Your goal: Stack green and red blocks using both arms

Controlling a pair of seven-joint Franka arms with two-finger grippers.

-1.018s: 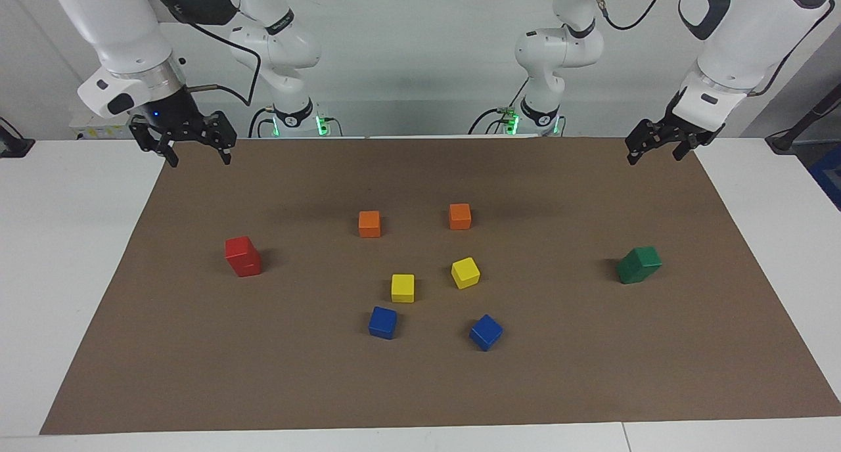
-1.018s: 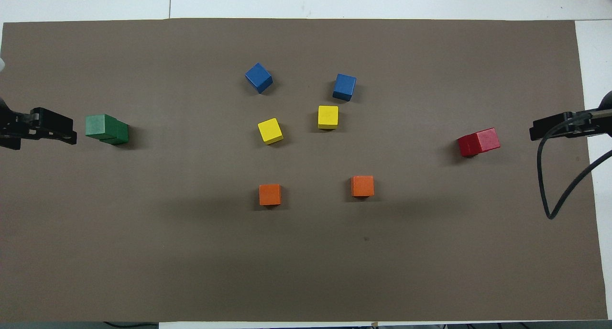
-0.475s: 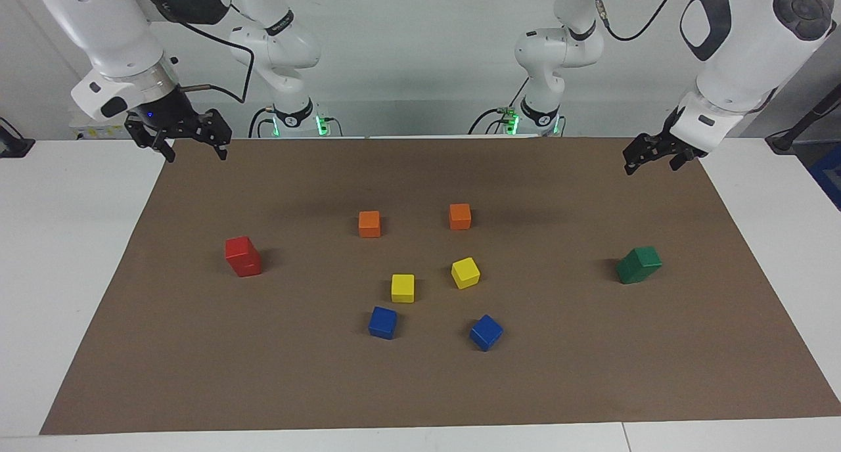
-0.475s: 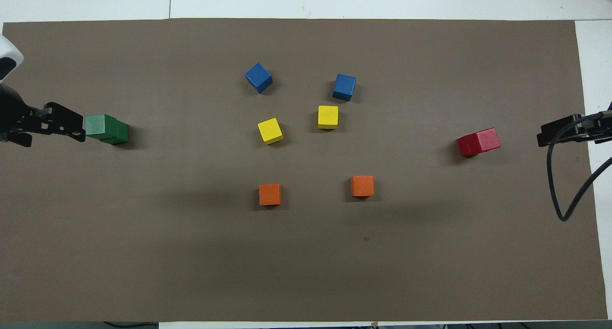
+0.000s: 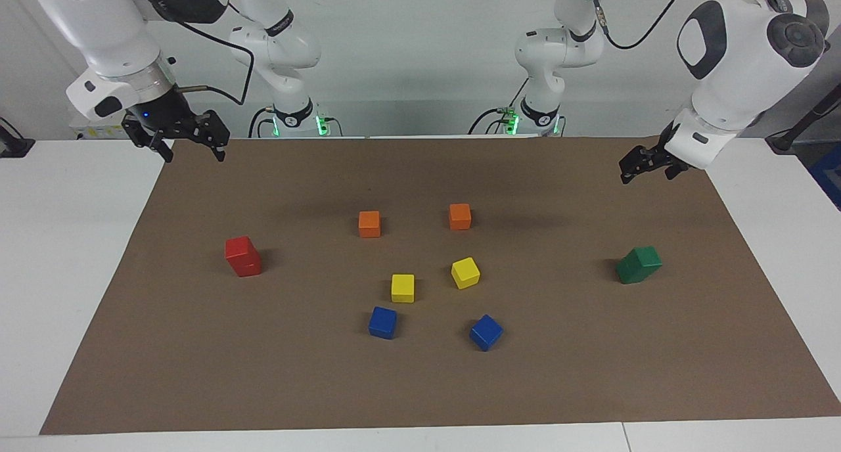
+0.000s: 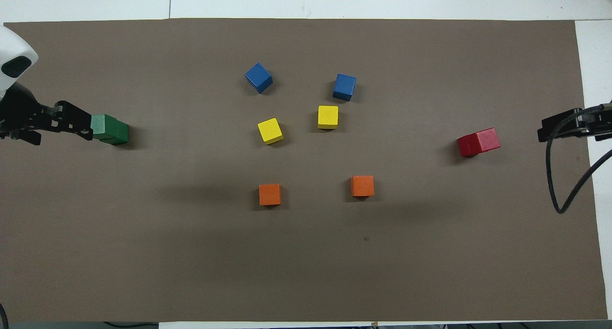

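Observation:
Two red blocks (image 5: 242, 256) stand stacked toward the right arm's end of the brown mat; the stack also shows in the overhead view (image 6: 479, 141). Two green blocks (image 5: 638, 265) stand stacked, the upper one slightly askew, toward the left arm's end; they also show in the overhead view (image 6: 114, 132). My left gripper (image 5: 647, 171) is open and empty, up in the air; in the overhead view (image 6: 76, 127) its tip covers the green stack's edge. My right gripper (image 5: 196, 151) is open and empty, raised over the mat's edge, apart from the red stack; it also shows in the overhead view (image 6: 557, 128).
In the middle of the brown mat (image 5: 591, 373) lie two orange cubes (image 5: 369, 223) (image 5: 460, 216), two yellow cubes (image 5: 403, 288) (image 5: 465, 272) and two blue cubes (image 5: 382, 322) (image 5: 485, 332). A black cable (image 6: 557, 185) hangs from the right arm.
My left gripper has come down a little and moved in over the green stack's edge. My right gripper has hardly moved. No block has moved.

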